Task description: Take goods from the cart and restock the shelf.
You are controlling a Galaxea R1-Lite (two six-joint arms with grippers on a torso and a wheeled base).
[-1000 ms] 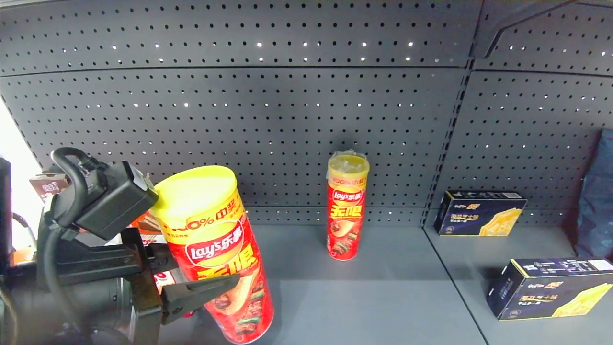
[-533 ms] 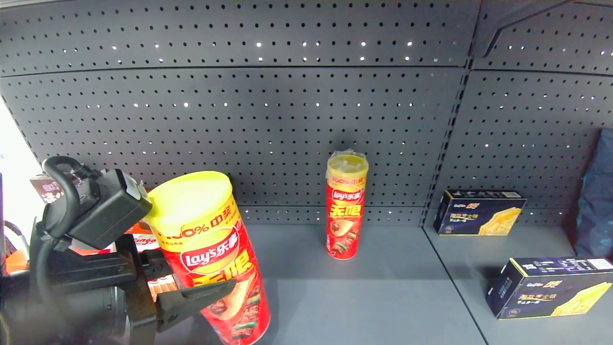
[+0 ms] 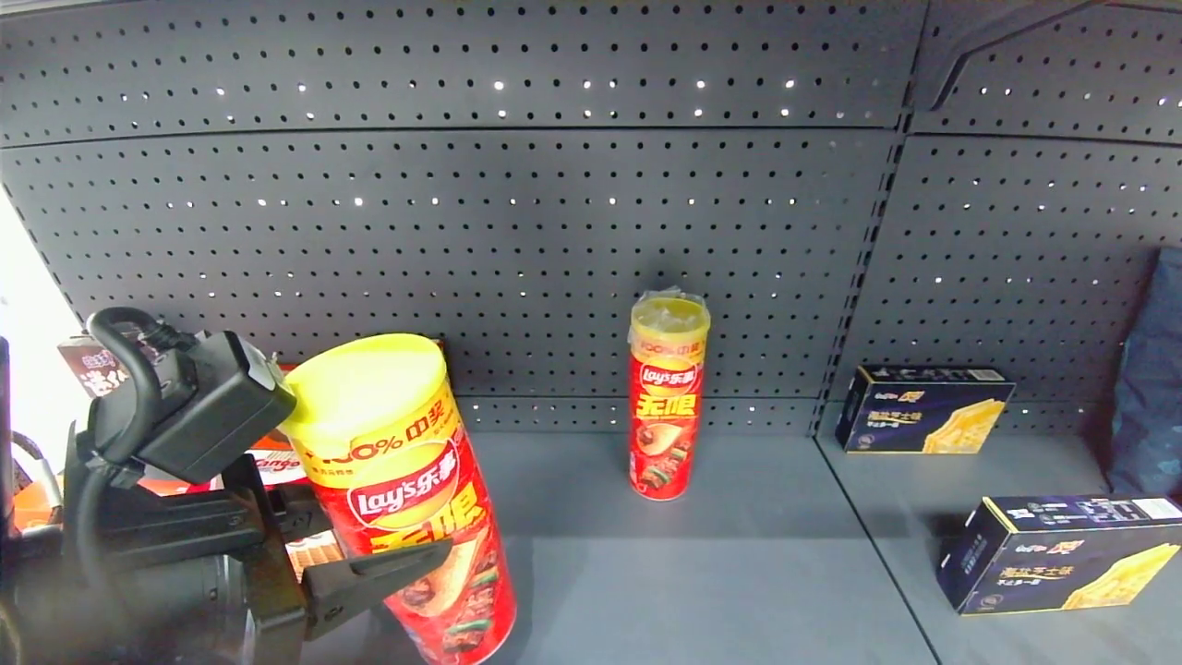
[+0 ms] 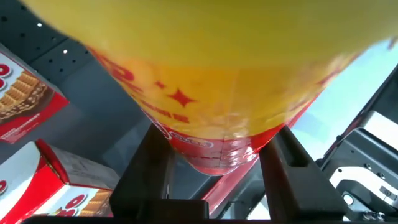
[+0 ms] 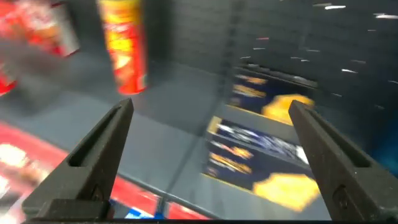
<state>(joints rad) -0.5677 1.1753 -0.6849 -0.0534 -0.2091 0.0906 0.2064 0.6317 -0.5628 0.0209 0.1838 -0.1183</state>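
The base of the held chip can [image 3: 406, 489] runs off the head view's lower edge; red snack boxes [image 3: 277, 465] sit half-hidden behind it; a blue bag [image 3: 1150, 388] is cropped at right.

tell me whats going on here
The robot is restocking a shelf. Its left hand is shut on a red chip can with a yellow lid, held tilted at the shelf's front left. A matching can stands upright by the back panel, with two dark boxes to its right. The right hand is open and empty.
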